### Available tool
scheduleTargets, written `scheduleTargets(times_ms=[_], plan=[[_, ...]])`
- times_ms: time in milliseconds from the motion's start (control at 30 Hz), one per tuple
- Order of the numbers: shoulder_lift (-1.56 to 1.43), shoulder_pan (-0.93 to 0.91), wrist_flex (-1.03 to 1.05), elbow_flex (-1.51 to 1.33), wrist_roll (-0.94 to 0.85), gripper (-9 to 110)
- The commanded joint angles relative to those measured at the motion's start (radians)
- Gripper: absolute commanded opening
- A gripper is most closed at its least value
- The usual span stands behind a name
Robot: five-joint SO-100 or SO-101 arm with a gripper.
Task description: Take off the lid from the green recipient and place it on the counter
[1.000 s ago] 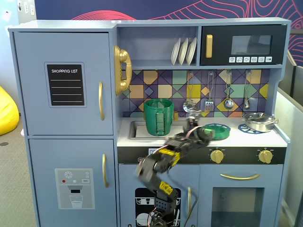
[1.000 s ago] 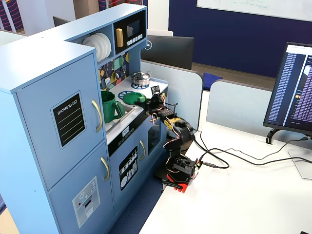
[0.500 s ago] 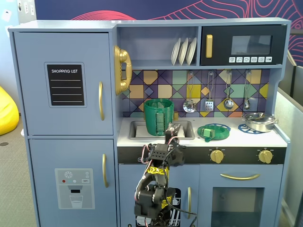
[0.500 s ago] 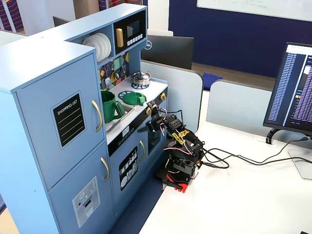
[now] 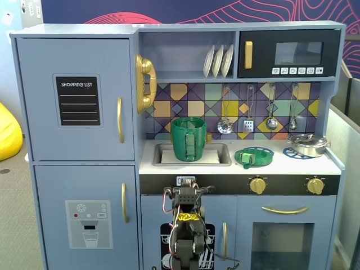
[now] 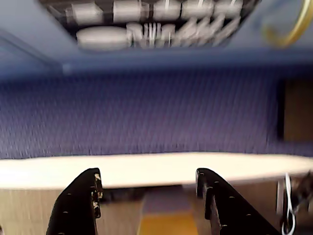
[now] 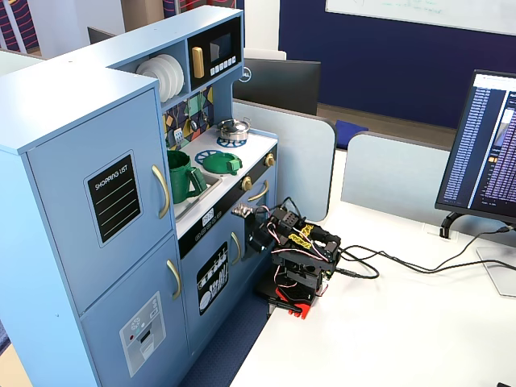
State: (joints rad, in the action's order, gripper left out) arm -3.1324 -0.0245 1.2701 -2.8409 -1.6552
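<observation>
Green plastic told most of the story: the lid [image 5: 254, 156] lay flat on the white counter [image 5: 281, 165], over a blue printed burner ring just right of the sink [image 5: 191, 154] in a fixed view, its lighter tab pointing toward the front edge, and it was well apart from the green recipient [image 5: 188, 138], which stood uncovered in the sink with its ribbed strap facing forward. Judging from that layout, the task looked finished, with nothing left but for the arm to rest. The arm sat folded low in front of the toy kitchen, below counter height, and the gripper [image 6: 149, 188] pointed down at the floor with its two black fingers [image 6: 80, 196] apart and nothing between them. As for contents, the recipient's open mouth showed only dark green interior in a fixed view [image 7: 184, 175], and whether anything lay at the bottom could not be told; the steel pot [image 5: 309, 144] on the far right burner kept its own lid on, so its inside was hidden
</observation>
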Motion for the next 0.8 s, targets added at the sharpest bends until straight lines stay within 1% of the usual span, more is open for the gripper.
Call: scheduleTargets(times_ms=[0, 167, 233, 467, 533, 567, 667, 733, 767], plan=[[-0.043, 0.015, -0.005, -0.063, -0.017, 15], [-0.043, 0.008, 0.015, -0.147, -0.049, 12], [-0.044, -0.002, 0.064, -0.155, -0.083, 11], [-0.044, -0.008, 0.176, -0.155, 0.005, 12], [-0.044, -0.031, 0.206, -0.155, -0.009, 12], [-0.044, -0.04, 0.229, -0.155, -0.046, 12], [-0.044, -0.051, 0.249, -0.155, 0.043, 12], [-0.044, -0.054, 0.258, -0.155, 0.178, 12], [-0.044, -0.055, 0.258, -0.155, 0.164, 12]])
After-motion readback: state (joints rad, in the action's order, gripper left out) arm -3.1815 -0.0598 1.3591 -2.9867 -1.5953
